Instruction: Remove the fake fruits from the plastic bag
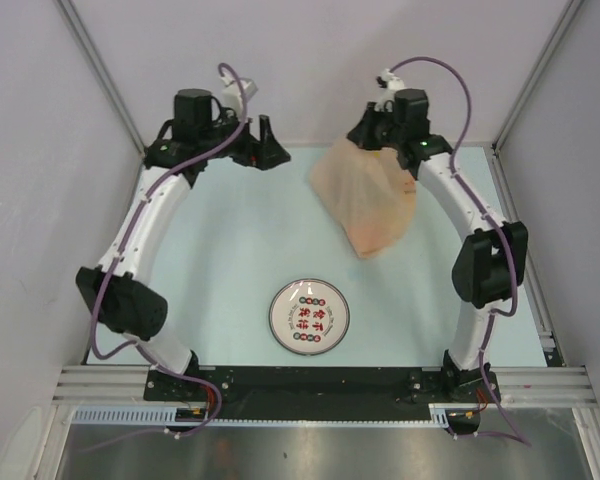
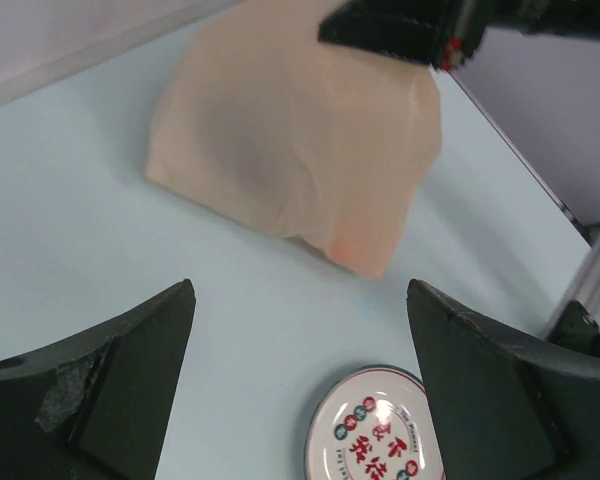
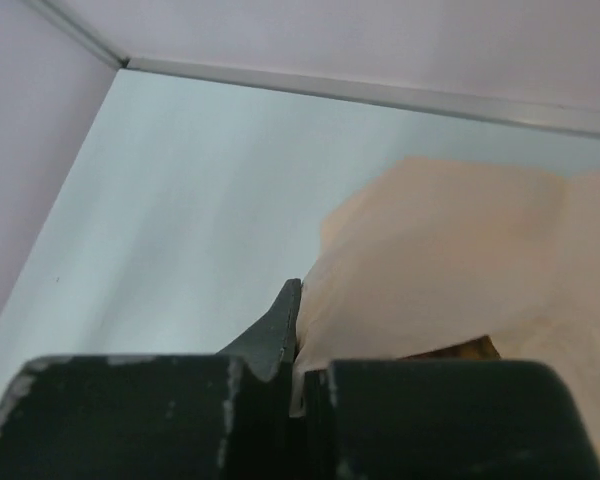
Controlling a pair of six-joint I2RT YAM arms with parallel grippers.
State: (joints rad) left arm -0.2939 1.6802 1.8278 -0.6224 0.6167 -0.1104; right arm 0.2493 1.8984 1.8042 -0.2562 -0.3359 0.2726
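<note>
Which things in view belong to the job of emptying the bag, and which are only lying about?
Job: thin translucent pale-orange plastic bag, pinched by the shut right gripper; open left gripper.
Lying about: round white plate with printed marks.

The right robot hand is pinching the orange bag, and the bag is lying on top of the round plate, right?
Not quite. The right gripper does pinch the plastic bag, but the bag is not on the plate. It is clear of the plate, farther back and to the right, as the top external view shows.
</note>
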